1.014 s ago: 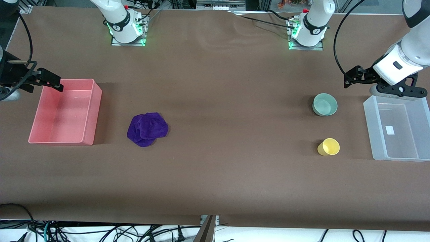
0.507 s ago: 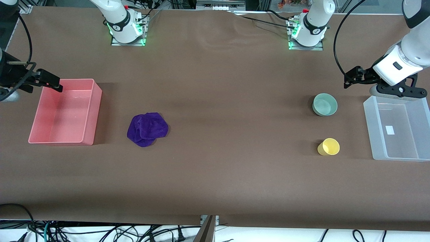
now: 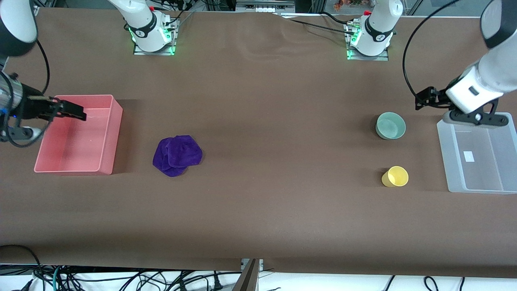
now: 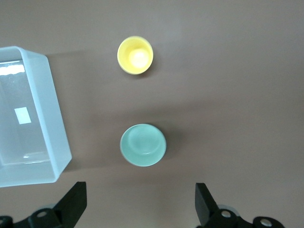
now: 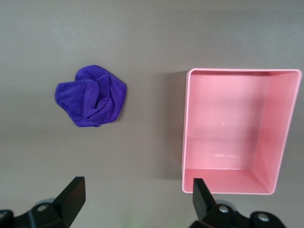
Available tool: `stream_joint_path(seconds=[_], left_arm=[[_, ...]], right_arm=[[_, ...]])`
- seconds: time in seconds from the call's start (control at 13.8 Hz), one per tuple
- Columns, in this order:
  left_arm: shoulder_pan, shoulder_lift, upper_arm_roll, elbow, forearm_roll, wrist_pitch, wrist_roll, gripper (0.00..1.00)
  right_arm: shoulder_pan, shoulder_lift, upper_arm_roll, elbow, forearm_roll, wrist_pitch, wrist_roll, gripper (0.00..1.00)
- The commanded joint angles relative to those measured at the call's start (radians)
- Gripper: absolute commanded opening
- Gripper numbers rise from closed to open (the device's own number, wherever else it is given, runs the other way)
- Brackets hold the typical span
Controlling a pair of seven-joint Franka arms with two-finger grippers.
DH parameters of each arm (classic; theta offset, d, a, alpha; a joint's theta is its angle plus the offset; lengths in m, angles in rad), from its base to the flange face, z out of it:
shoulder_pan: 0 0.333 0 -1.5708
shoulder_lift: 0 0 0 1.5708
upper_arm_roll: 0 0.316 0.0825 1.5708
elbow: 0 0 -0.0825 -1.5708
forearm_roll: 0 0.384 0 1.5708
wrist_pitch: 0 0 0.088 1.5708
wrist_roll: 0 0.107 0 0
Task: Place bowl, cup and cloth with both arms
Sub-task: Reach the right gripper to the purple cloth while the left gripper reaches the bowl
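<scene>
The mint-green bowl (image 3: 391,125) stands upright on the brown table toward the left arm's end; it also shows in the left wrist view (image 4: 143,145). The yellow cup (image 3: 395,176) stands nearer the front camera than the bowl and shows in the left wrist view (image 4: 135,55). The purple cloth (image 3: 177,155) lies rumpled toward the right arm's end beside a pink bin; it shows in the right wrist view (image 5: 91,95). My left gripper (image 3: 420,102) (image 4: 140,202) is open and empty in the air between bowl and clear bin. My right gripper (image 3: 80,114) (image 5: 137,195) is open and empty over the pink bin.
An empty pink bin (image 3: 116,129) (image 5: 186,123) sits at the right arm's end of the table. An empty clear bin (image 3: 443,153) (image 4: 50,114) sits at the left arm's end. The two arm bases stand along the table's edge farthest from the front camera.
My right gripper has moved farther over the pink bin toward the cloth. My left arm has shifted a little near the clear bin. Bowl, cup and cloth have not moved.
</scene>
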Motion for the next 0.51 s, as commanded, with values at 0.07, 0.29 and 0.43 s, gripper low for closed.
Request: stream_joint_path(seconds=[0.07, 0.29, 0.43], left_arm=[[0.036, 0.036, -0.002, -0.127, 0.031, 0.094, 0.125, 1.00], [0.058, 0.031, -0.003, -0.303, 0.031, 0.275, 0.170, 0.99], [0.084, 0.033, -0.003, -0.429, 0.031, 0.422, 0.236, 0.99]], right_arm=[[0.015, 0.057, 0.013, -0.127, 0.011, 0.162, -0.001, 1.00], [0.023, 0.100, 0.053, -0.256, 0.014, 0.362, 0.007, 1.00], [0.043, 0.135, 0.056, -0.311, 0.014, 0.479, 0.012, 1.00]])
